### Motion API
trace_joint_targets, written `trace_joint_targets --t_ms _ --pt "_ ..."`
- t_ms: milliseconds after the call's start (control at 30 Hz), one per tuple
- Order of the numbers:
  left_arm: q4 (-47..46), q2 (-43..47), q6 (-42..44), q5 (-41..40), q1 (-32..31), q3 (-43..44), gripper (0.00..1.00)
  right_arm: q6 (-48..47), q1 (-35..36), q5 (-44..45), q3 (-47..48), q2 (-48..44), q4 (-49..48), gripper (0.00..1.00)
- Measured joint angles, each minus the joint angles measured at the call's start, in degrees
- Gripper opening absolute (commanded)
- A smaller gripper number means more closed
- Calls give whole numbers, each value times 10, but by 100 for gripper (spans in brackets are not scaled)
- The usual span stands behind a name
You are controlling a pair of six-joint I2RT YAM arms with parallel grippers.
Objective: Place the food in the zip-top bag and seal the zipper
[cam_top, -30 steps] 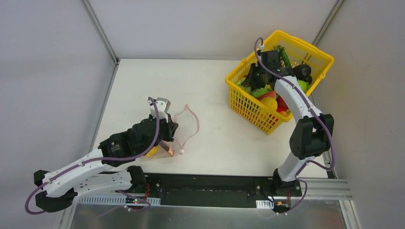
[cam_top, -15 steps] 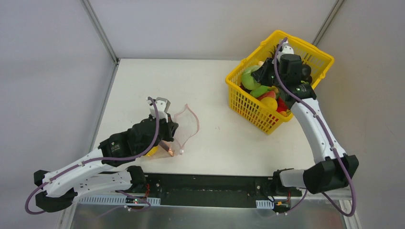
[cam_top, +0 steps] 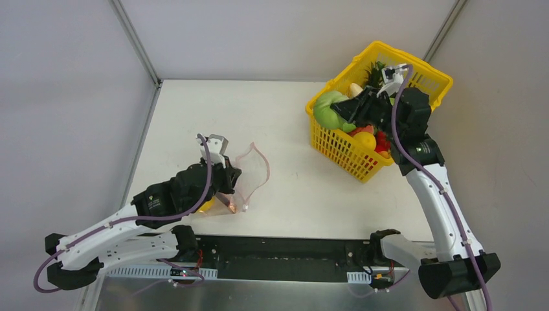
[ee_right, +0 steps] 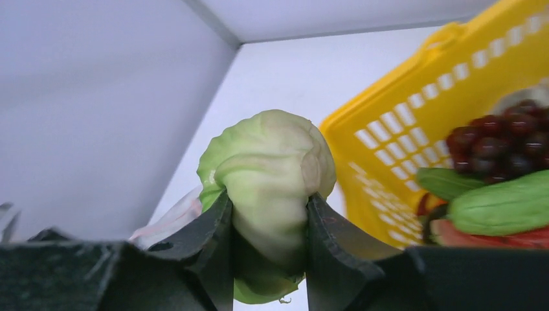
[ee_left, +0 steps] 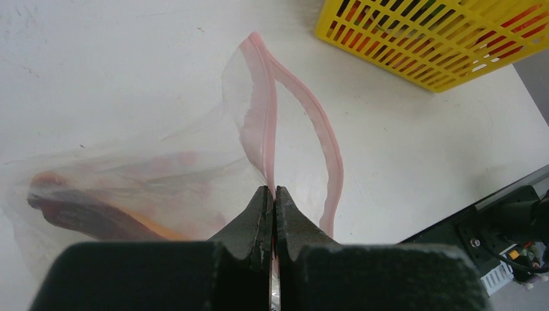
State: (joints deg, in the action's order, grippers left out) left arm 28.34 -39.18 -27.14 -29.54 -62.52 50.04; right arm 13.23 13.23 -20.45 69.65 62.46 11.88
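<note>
The clear zip-top bag (cam_top: 251, 173) lies on the white table, left of centre, its mouth standing open. My left gripper (ee_left: 272, 192) is shut on one side of the pink zipper (ee_left: 304, 113) strip and holds it up. Inside the bag lies a yellow-orange piece of food (ee_left: 78, 210). My right gripper (ee_right: 268, 204) is shut on a round green cabbage (ee_right: 268, 159). In the top view the cabbage (cam_top: 327, 109) hangs over the left rim of the yellow basket (cam_top: 342, 153). More food stays in the basket: purple grapes (ee_right: 498, 139) and a green cucumber (ee_right: 508, 207).
The basket stands at the back right, near the right wall. Grey walls with metal rails close off the table at the back and both sides. A black base rail (cam_top: 285, 256) runs along the near edge.
My right arm has swung back and lifted the cabbage out of the basket, toward its left rim. The left gripper and the bag have barely moved.
</note>
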Motion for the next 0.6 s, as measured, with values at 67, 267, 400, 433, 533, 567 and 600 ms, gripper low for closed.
trace_joint_targets --t_ms 67,267,400,433,533,567,600 --pt "-2 6 -3 3 0 -5 0 20 3 -53 -14 -13 -21 2" --pt "-11 19 -6 9 0 -14 0 57 86 -131 -83 -24 -61 4" --pt "-19 20 -6 16 0 -15 0 64 172 -132 -106 -4 -63 5" --pt "-22 18 -6 21 0 -15 0 65 201 -126 -109 7 -71 5" --pt "-28 10 -6 36 0 -15 0 65 267 -105 -111 42 -93 5" --pt "-30 7 -6 40 0 -15 0 64 282 -95 -111 53 -97 7" --pt "-31 3 -6 50 0 -15 0 64 297 -83 -111 67 -100 7"
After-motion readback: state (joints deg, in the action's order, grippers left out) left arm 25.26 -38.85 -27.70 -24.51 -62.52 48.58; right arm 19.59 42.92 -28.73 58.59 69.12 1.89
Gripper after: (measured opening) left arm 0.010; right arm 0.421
